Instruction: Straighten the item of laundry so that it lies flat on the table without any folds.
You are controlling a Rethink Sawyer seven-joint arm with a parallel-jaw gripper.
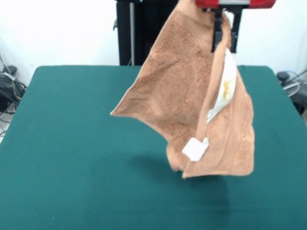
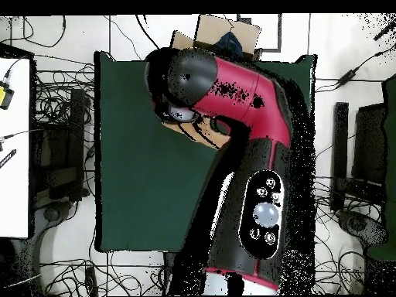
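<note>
The item of laundry (image 1: 180, 91), a tan-orange terry towel, hangs in the air from my gripper (image 1: 217, 43) at the top right of the front view. It droops in folds, with one corner sticking out left and its lower edge just above the table (image 1: 72, 143). A white label with yellow print (image 1: 225, 88) shows along a folded edge, and a small white tag (image 1: 195, 149) dangles lower down. The gripper is shut on the towel's upper part. In the overhead view the red arm (image 2: 232, 100) covers most of it; only a tan patch of towel (image 2: 203, 138) shows above the green table (image 2: 131, 155).
Cables and dark gear lie off the table's left edge (image 1: 9, 88) and right edge (image 1: 290, 81). From overhead, a tan box-like shape (image 2: 228, 32) sits at the table's top edge, a white desk (image 2: 15, 147) stands at the left, and cables ring the table.
</note>
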